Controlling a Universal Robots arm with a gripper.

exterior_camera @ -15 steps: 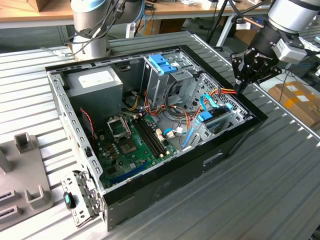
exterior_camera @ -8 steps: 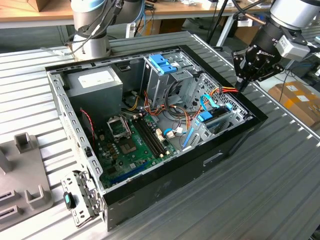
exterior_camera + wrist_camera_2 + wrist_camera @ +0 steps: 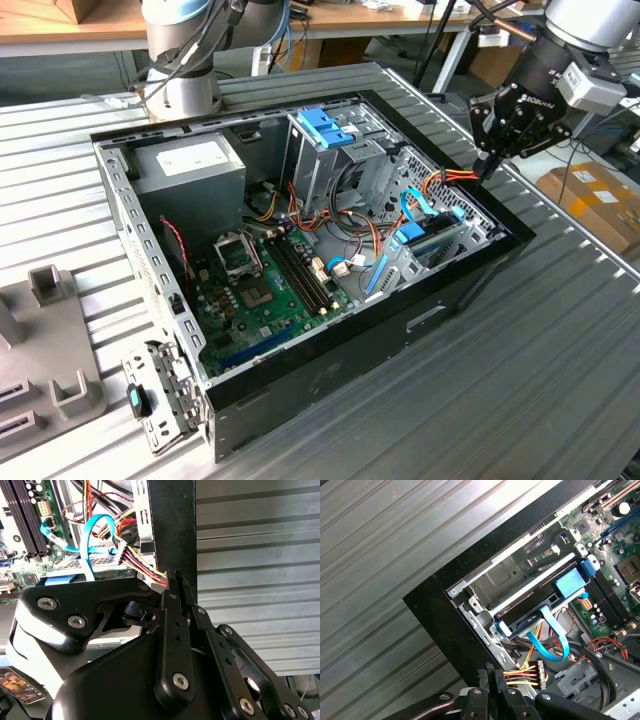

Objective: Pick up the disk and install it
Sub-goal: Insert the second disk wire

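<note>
Black gripper (image 3: 175,580) fingers are nearly closed, pinching the colored wire bundle (image 3: 520,672) beside the computer case's (image 3: 400,320) corner wall. Disk (image 3: 540,607), blue-framed, sits in its bay just past the tips, toward the motherboard (image 3: 260,290), long axis along the case's side wall.

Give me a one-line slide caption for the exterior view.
Gripper poised over the open computer case's corner at the exterior view's right, above the blue-framed disk seated in its bay.
</note>
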